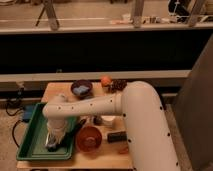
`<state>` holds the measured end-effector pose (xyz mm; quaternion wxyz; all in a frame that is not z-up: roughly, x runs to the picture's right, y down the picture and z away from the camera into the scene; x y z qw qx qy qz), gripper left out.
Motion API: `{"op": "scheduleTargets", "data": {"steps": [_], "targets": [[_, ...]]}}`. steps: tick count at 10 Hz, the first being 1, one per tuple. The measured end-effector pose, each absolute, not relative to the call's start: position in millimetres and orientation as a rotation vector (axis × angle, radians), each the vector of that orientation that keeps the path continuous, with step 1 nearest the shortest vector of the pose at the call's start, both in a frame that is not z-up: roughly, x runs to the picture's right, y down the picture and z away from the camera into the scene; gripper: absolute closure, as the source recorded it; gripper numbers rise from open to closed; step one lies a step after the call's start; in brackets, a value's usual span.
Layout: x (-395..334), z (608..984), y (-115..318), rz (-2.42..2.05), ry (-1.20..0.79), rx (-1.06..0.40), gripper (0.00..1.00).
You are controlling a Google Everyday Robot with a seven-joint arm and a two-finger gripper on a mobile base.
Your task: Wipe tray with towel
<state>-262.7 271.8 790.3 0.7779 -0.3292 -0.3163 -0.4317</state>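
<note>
The green tray lies at the table's left front, long side running away from me. My white arm reaches across from the right and bends down over it. The gripper sits low inside the tray, near its front rim, shut. A small pale patch that looks like the towel shows right under the gripper on the tray floor. Whether the gripper holds it or just presses on it I cannot tell. The wrist hides the tray's middle.
An orange bowl stands right beside the tray. Behind it are a white cup, a dark bowl holding something blue, an orange fruit and a dark lump. A black block lies at the front right.
</note>
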Motion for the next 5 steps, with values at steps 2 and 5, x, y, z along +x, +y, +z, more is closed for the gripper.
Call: {"op": "scheduleTargets", "data": {"steps": [2, 5], "targets": [[-248, 805, 252, -0.918, -0.656, -0.703, 1.0], [-235, 826, 223, -0.894, -0.619, -0.683, 1.0]]}}
